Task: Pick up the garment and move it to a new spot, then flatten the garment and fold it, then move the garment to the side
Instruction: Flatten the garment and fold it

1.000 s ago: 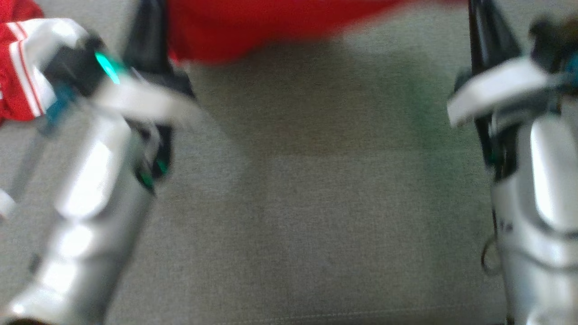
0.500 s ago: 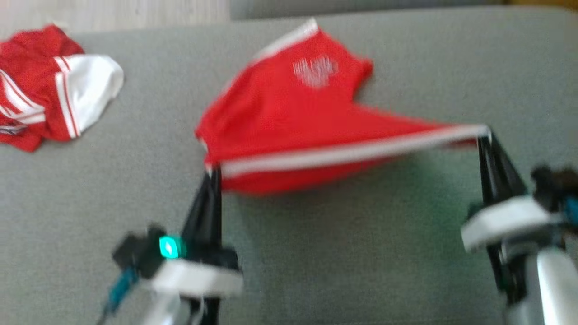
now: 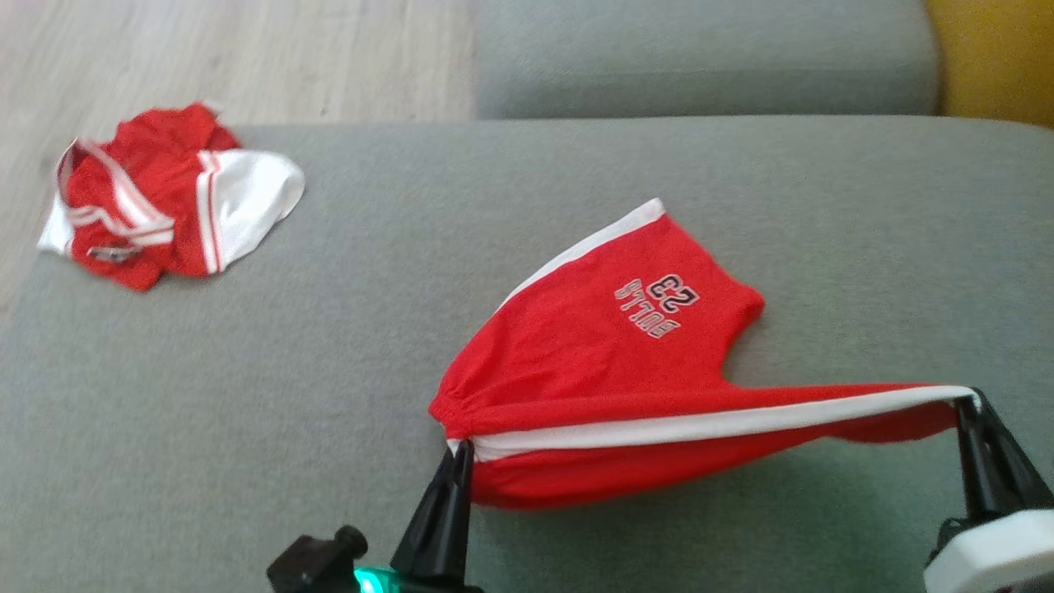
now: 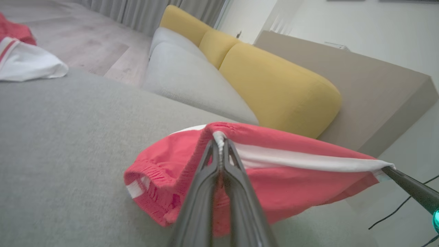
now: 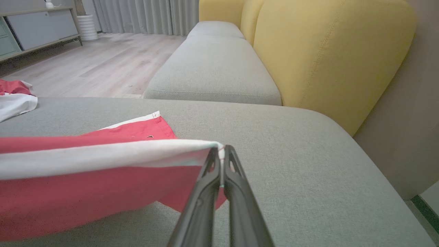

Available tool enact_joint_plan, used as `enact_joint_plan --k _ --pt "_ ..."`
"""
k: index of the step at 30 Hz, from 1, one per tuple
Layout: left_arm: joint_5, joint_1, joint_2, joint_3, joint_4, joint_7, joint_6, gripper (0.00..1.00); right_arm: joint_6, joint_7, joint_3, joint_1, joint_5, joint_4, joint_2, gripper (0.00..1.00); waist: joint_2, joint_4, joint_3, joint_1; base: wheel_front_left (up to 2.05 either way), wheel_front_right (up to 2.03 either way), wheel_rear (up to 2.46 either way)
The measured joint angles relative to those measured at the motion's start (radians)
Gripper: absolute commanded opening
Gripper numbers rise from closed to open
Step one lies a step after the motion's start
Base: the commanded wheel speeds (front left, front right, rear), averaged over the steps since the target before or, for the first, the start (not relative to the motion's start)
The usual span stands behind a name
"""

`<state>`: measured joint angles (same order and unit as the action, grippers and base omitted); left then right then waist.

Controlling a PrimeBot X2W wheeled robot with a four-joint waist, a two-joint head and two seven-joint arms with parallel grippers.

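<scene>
Head view: left hand (image 3: 462,449) and right hand (image 3: 967,401) are pinching the shorts (image 3: 609,354) taut.
Best approach, likely: lowering evenly, keeping tension, flat onto the sofa seat (image 3: 247,395).

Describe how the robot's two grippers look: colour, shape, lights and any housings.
The left gripper and the right gripper each have two long, glossy black fingers that taper to narrow tips. A teal-green light glows at the left one's base, beside a rounded black knob. The right one rises from a smooth white housing.
</scene>
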<state>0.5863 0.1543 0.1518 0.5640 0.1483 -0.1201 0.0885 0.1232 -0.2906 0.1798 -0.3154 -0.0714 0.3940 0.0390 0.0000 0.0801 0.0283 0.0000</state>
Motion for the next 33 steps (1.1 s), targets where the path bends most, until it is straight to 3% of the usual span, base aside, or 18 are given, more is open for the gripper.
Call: enact_joint_plan --k 4,9,19,31,32,33 --pt "0.038 -0.008 -0.016 0.02 -0.043 0.038 -0.001 0.0 0.0 -0.054 -0.007 0.046 0.004 -0.025 0.014 0.0 0.0 0.035 0.043 0.0 0.0 0.0 0.0" --pt "0.075 -0.094 -0.058 0.025 -0.143 0.052 -0.006 0.0 0.0 -0.113 -0.032 0.238 0.001 -0.132 0.11 0.0 0.0 0.085 0.115 0.0003 0.0 0.0 0.0" --pt "0.205 -0.366 -0.1 0.019 -0.356 0.054 0.027 0.0 0.0 -0.219 -0.281 0.68 -0.069 -0.478 0.351 0.0 0.0 0.177 0.244 0.0004 0.0 0.0 0.0" --pt "0.379 -0.552 -0.104 0.148 -0.481 -0.01 0.09 0.0 0.0 -0.23 -0.519 0.998 -0.182 -0.776 0.455 0.0 0.0 0.246 0.329 0.0002 0.0 0.0 0.0" --pt "0.399 -0.569 -0.105 0.161 -0.496 -0.024 0.099 0.0 0.0 -0.212 -0.556 1.03 -0.194 -0.812 0.457 0.06 0.0 0.251 0.335 0.0001 0.0 0.0 0.0" --pt "0.406 -0.577 -0.105 0.171 -0.504 -0.028 0.108 0.0 0.0 -0.204 -0.57 1.045 -0.2 -0.832 0.457 0.62 -0.0001 0.251 0.336 0.0002 0.0 0.0 0.0"
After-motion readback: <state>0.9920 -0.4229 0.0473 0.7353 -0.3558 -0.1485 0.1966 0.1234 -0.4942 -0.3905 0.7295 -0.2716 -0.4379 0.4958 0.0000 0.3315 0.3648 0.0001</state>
